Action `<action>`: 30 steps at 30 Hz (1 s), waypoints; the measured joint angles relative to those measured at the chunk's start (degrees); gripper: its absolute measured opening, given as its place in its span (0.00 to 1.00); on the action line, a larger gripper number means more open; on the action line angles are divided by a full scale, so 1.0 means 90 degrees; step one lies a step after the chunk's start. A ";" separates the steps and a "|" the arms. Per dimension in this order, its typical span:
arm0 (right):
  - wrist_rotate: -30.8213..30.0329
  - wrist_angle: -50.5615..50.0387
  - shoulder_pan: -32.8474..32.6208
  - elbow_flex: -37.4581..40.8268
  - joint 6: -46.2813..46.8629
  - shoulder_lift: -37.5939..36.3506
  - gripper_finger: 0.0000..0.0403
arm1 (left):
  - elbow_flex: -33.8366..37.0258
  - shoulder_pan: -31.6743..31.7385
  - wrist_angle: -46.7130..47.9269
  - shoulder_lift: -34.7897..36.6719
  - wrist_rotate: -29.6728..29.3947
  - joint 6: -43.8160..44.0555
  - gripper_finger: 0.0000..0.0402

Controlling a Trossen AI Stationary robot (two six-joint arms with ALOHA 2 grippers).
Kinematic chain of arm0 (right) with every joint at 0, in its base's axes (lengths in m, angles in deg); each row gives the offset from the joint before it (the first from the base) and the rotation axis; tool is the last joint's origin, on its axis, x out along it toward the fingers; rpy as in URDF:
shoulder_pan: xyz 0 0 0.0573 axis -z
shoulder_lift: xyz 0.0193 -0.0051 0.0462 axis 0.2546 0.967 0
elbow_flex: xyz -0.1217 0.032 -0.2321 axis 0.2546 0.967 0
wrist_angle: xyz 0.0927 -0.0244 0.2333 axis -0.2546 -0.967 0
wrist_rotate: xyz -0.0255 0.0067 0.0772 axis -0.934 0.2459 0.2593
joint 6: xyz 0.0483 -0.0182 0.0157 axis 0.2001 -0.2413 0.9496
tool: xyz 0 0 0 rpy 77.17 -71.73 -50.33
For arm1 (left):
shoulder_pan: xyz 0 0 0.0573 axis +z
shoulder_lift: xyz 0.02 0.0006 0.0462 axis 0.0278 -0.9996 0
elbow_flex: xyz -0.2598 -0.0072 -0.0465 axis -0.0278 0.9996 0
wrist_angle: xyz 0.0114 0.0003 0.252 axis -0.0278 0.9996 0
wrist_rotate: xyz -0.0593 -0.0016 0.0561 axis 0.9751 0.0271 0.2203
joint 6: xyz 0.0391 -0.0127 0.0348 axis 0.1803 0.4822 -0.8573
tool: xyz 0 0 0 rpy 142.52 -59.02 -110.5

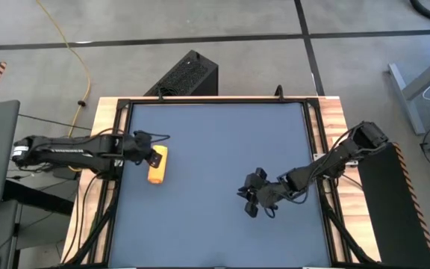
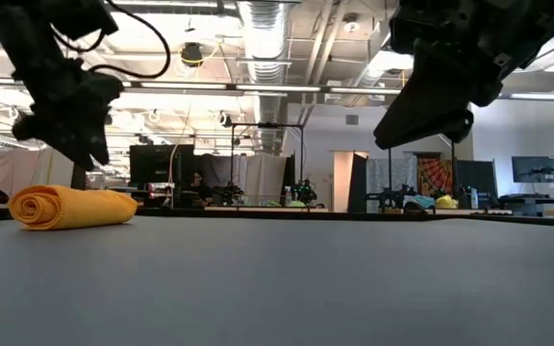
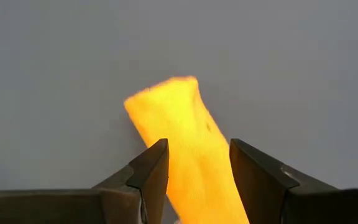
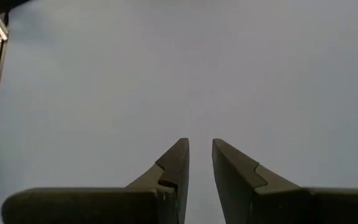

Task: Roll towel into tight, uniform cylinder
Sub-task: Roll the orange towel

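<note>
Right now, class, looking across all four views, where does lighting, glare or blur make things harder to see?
Low view: bright ceiling lights behind turn both arms into dark silhouettes, yet the rolled towel reads clearly. Left wrist view: the towel glows overexposed, its folds washed out, edges soft, between the open left end effector fingers. High view: even light, faint shadows on the mat. Right wrist view: flat, featureless mat.

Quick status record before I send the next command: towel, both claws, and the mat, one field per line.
towel: rolled towel lying on the mat near its left edge; spiral end shows in the low view
left claw: left claw open, above the roll, fingers either side of it, not gripping
right claw: right claw narrowly open, holding nothing, raised over bare mat right of centre
mat: dark blue mat covering the table, nothing else on it
task state: roll looks formed; tightness cannot be judged
</note>
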 joint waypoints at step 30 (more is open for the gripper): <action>-0.0266 -0.0015 -0.0685 0.0000 0.0071 0.0000 0.24 | 0.0012 -0.0066 -0.0696 -0.2905 0.0883 -0.0108 0.39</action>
